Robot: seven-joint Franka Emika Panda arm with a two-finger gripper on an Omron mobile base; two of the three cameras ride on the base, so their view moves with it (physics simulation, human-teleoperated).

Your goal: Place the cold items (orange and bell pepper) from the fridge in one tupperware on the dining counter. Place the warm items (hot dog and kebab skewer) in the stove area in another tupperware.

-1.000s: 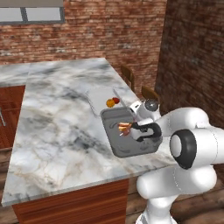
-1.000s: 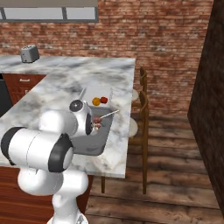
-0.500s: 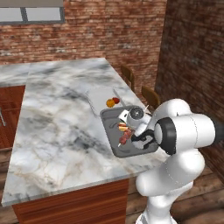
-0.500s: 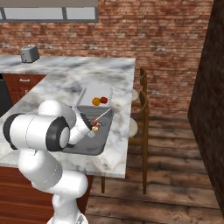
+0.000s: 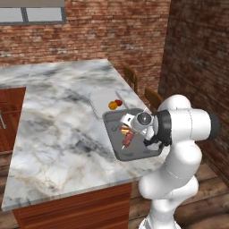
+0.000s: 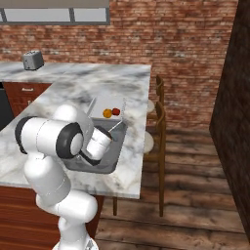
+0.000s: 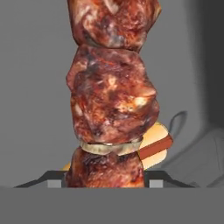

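I have the gripper [image 5: 126, 137] down inside the grey tupperware [image 5: 117, 151], which I take as my landmark; it sits on the marble dining counter [image 5: 58, 134] near the counter's corner closest to the robot. The jaws are pinched together on the kebab skewer [image 7: 109, 94]. In the hand view its browned meat chunks run up from between the finger tips [image 7: 54, 180] to the top of the picture, with a pale ring of onion between two of the chunks. In the left base view the skewer [image 5: 127, 139] hangs over the floor of the grey tupperware; I cannot tell whether its tip touches the bottom.

The hot dog [image 7: 154, 146] lies on the grey tupperware's floor just behind the skewer, its bun and sausage showing to the right of the meat in the hand view. From the left base camera I see it as a small orange-and-brown piece [image 5: 125, 129] beside the gripper, inside the same container.

The second, clear tupperware [image 5: 103, 103] stands just beyond the grey one on the counter, touching or nearly touching it. The orange [image 5: 112, 105] and the red bell pepper [image 5: 119, 103] sit side by side in it, at the end nearest the grey tupperware. In the right base view the arm covers much of the grey tupperware [image 6: 105, 166], and the orange [image 6: 107, 113] and pepper [image 6: 116, 111] show just past it.
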